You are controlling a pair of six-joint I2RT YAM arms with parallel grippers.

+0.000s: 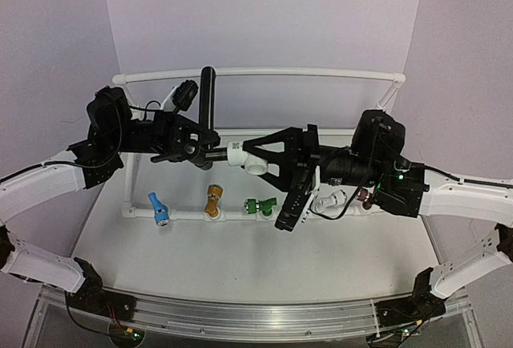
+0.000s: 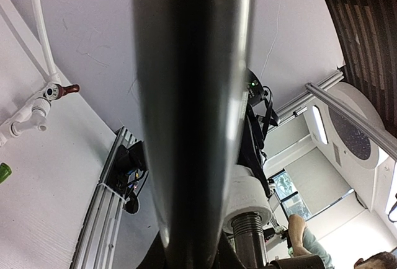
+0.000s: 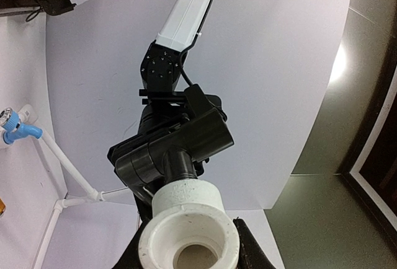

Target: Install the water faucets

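The dark faucet (image 1: 195, 149) hangs in mid air above the pipe rack, its long lever handle (image 1: 208, 95) pointing up and back. My left gripper (image 1: 180, 146) is shut on the faucet body. In the left wrist view the lever (image 2: 192, 95) fills the middle, with the gripper (image 2: 192, 260) at the bottom edge. The faucet's threaded stub enters the white pipe fitting (image 1: 245, 158), which also shows in the left wrist view (image 2: 255, 198). My right gripper (image 1: 263, 160) is shut on that fitting. The right wrist view shows the gripper (image 3: 186, 253) round the fitting (image 3: 188, 232), and the faucet body (image 3: 173, 148) behind it.
A white pipe frame (image 1: 264, 74) stands on the table. Its front rail carries a blue faucet (image 1: 157, 208), a gold one (image 1: 212, 201), a green one (image 1: 259, 205), a white one and a dark red one (image 1: 337, 200). The aluminium rail (image 1: 256, 316) runs along the near edge.
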